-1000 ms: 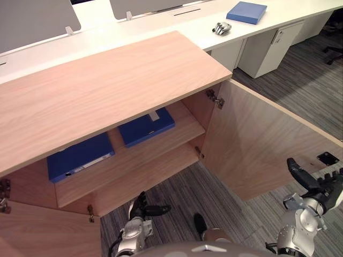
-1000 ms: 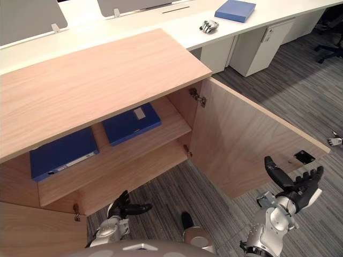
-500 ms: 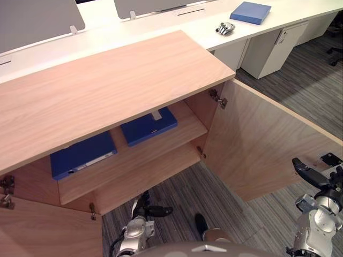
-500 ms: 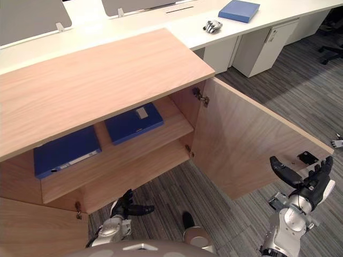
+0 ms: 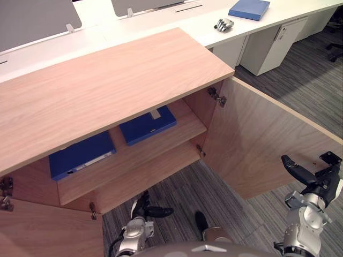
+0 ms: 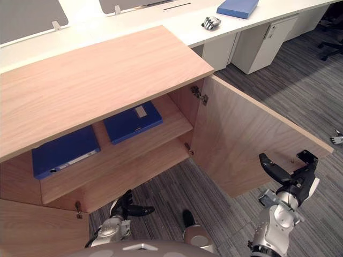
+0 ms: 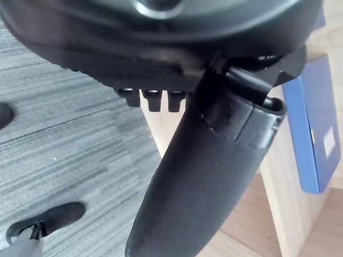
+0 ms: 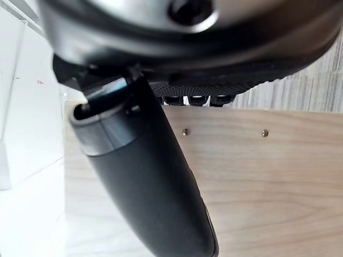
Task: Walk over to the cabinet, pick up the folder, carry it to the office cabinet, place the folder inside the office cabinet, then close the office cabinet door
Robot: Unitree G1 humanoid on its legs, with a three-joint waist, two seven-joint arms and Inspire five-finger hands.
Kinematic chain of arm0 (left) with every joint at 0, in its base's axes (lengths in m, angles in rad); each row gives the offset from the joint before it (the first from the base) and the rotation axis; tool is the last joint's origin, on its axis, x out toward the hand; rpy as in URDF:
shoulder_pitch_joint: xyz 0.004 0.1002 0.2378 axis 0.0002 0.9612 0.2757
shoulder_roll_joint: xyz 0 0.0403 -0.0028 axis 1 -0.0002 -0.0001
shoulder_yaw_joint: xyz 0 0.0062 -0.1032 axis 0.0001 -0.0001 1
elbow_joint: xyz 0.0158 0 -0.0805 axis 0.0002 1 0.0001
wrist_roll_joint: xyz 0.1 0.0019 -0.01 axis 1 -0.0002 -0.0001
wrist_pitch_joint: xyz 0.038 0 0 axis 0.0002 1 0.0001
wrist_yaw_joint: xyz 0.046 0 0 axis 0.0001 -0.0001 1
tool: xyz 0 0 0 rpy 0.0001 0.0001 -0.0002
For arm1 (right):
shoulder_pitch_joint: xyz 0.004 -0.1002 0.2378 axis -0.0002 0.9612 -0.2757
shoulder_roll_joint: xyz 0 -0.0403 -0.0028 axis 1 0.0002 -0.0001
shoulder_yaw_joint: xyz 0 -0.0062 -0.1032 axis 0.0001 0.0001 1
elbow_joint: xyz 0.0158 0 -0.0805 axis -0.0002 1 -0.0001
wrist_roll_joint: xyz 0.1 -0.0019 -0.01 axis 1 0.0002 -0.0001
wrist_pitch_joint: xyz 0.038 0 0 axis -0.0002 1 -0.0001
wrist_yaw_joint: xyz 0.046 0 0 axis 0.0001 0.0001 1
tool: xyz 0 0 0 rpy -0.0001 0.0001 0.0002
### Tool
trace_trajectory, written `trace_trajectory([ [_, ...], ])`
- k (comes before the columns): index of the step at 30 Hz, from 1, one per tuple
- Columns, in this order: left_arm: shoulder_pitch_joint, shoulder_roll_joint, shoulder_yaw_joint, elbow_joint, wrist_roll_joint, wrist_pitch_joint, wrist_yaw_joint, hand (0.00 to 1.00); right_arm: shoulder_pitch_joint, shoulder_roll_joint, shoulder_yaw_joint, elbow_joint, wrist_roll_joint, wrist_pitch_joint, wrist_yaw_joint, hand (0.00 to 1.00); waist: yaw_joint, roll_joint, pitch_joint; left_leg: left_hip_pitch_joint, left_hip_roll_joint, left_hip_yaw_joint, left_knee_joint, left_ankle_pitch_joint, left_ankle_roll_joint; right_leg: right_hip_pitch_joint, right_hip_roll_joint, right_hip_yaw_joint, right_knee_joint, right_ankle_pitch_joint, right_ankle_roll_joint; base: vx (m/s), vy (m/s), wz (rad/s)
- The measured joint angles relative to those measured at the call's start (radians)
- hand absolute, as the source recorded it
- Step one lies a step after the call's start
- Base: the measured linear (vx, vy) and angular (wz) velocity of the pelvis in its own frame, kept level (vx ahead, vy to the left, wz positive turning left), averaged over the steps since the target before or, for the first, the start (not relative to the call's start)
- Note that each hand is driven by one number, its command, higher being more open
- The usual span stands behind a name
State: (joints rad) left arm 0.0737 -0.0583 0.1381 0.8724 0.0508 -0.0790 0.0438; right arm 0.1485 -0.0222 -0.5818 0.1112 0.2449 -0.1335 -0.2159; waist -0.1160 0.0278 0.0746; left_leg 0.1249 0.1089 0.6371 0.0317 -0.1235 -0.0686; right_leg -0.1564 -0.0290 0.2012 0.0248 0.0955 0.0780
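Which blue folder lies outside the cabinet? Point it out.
The folder on the white desk; the left-hand folder and the middle folder lie on the cabinet's shelf.

Head eyes look down on cabinet (image 5: 107, 91) — wrist cameras close.

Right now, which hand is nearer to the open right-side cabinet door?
Right. The right hand is at the outer edge of the door; the left hand hangs low before the shelves.

— The wooden shelf (image 5: 171, 140) is carrying two blue items lying flat: the left folder (image 5: 80, 155) and the right folder (image 5: 147, 124), sitting slightly apart.
— And behind, the white desk (image 5: 177, 27) is holding a third folder (image 5: 249, 9), with a silvery object (image 5: 224, 24) lying near it.
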Motion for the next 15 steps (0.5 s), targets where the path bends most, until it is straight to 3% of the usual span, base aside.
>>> trace_trajectory([
  [11,-0.001,-0.007,-0.018,-0.002,0.001,0.0,0.003,1.0,0.31,0.12,0.237,-0.3,0.011,0.0,-0.012,1.0,-0.004,-0.001,0.001,-0.006,0.027,0.032,0.058,-0.027,0.002,0.005,0.012,0.029,-0.012,0.019,0.001,0.0,-0.008,-0.09],
  [15,0.001,0.003,-0.079,-0.017,0.001,0.0,0.012,1.0,0.444,0.132,0.345,-0.39,0.034,0.0,-0.002,1.0,-0.006,-0.004,0.003,-0.005,0.047,0.035,0.093,-0.042,-0.002,0.018,0.021,0.031,-0.014,0.023,-0.002,0.0,-0.013,-0.04],
])
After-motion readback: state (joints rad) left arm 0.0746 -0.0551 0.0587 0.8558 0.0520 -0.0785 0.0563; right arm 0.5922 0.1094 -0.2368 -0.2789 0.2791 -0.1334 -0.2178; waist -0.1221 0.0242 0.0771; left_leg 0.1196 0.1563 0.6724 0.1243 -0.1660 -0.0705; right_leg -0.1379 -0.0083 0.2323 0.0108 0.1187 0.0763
